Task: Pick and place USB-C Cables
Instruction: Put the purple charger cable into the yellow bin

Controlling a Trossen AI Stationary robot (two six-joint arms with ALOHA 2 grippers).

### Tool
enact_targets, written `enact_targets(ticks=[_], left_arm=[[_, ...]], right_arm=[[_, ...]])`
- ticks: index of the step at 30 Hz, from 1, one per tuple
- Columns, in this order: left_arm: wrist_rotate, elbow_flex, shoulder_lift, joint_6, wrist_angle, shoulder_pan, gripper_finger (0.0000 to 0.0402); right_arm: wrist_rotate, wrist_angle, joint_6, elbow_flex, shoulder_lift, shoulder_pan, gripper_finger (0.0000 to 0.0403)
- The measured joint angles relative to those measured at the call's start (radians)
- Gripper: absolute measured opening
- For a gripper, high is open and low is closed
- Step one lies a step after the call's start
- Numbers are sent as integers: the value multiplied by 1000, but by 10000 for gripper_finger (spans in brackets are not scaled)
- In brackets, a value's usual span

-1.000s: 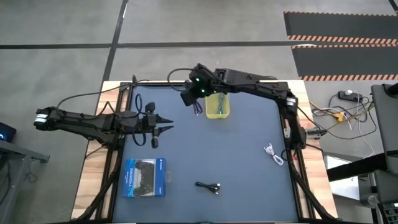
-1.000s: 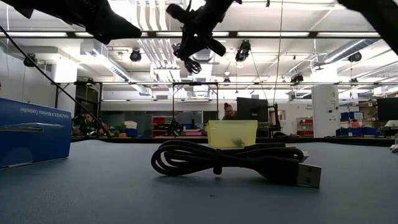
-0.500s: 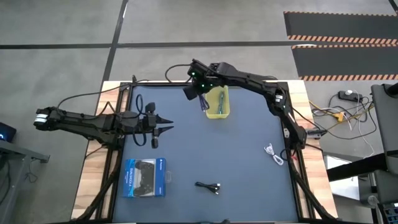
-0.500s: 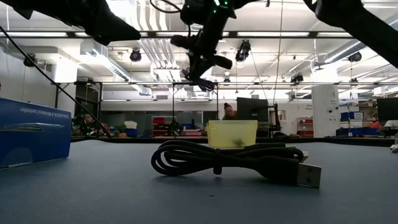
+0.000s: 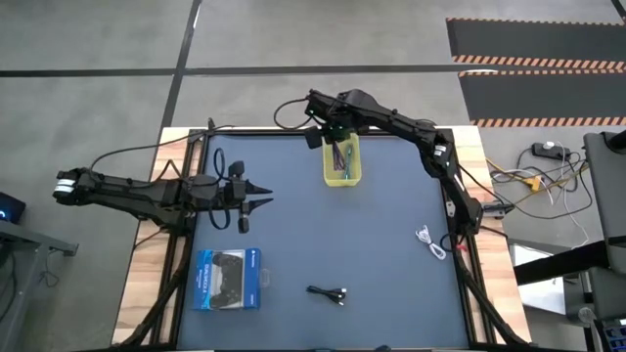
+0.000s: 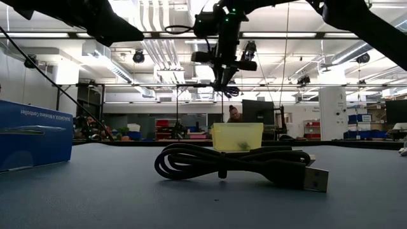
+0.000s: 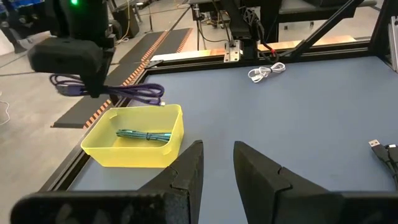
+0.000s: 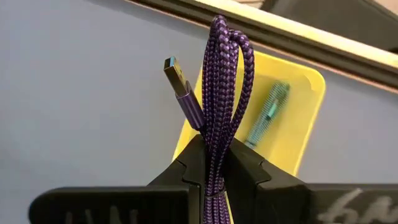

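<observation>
My right gripper (image 5: 336,145) is shut on the coiled purple cable (image 8: 221,74) and hovers over the yellow bin (image 5: 342,164) at the table's far edge. The teal cable (image 7: 144,135) lies on the bin's floor. The black cable (image 5: 328,292) lies near the table's near edge and fills the low view (image 6: 235,165). The white cable (image 5: 430,242) lies by the right edge. My left gripper (image 7: 217,167) is open and waits above the table's left side, holding nothing. My right gripper pinches the purple cable's folded bundle (image 8: 214,155) between its two fingers, several strands together. It comes from above, pointing down. The bundle is lifted clear above the yellow bin; its loops (image 7: 134,93) and its plug (image 8: 179,78) stick out past the fingers.
A blue-and-black retail box (image 5: 228,279) lies flat at the near left and stands as a wall at the left of the low view (image 6: 32,133). Black frame rails border the table. Bare blue mat lies in the table's middle. A person (image 6: 234,114) sits in the room beyond.
My right gripper has carried the purple cable toward the table's right, from beside the yellow bin to above it, turning to point down. The cable has stayed in the shut fingers and now hangs lower, closer to the bin.
</observation>
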Motion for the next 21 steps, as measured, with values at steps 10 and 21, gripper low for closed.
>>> enact_targets(ticks=[10,21], left_arm=[[0,0,0,0,1,0,73],[-3,0,0,19,2,0,73]], right_arm=[[-35,-83,100,-2,2,-13,29],[-35,-71,185,-38,3,-53,28]])
